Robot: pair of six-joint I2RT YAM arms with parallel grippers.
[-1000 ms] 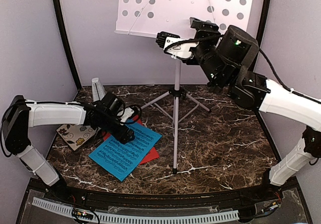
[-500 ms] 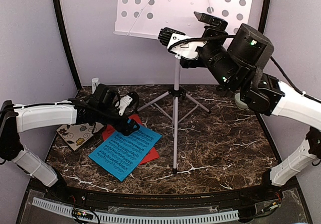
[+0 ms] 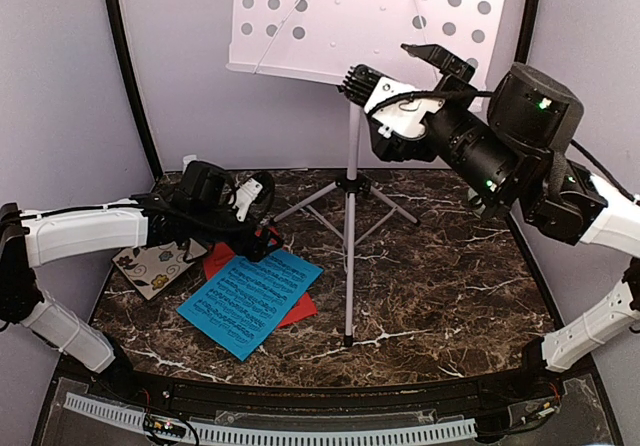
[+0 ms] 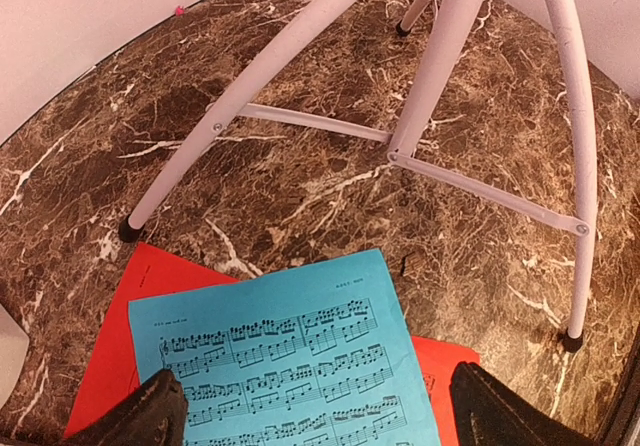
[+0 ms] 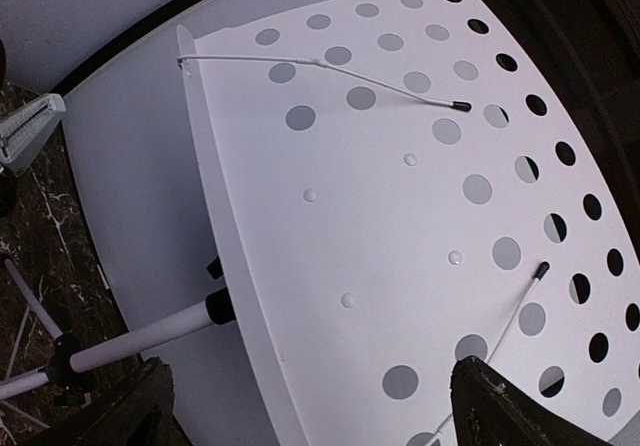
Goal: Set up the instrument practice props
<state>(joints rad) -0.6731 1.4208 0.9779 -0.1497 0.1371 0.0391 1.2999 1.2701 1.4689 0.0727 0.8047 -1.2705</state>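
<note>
The white perforated music stand (image 3: 340,16) rises on its tripod (image 3: 350,216) at the back centre. In the left wrist view its legs (image 4: 440,76) spread over the marble. A blue music sheet (image 3: 250,301) lies flat on a red-orange one (image 3: 303,311), left of the pole. My left gripper (image 3: 265,218) hovers open over their far edge, and below it the blue sheet (image 4: 290,356) and the red-orange sheet (image 4: 120,336) show between the fingers. My right gripper (image 3: 400,71) is open in front of the stand's desk (image 5: 400,186), holding nothing. The pale grey metronome (image 5: 25,131) peeks in at the left.
A floral coaster (image 3: 150,266) lies on the marble table (image 3: 450,286) under my left forearm. Lilac walls with black posts close in the back and sides. Two thin wire page holders (image 5: 330,66) lie across the stand's desk.
Both grippers opened wider. My left gripper rose and drew back from the blue sheet towards the rear. My right gripper shifted right, away from the stand's lower lip.
</note>
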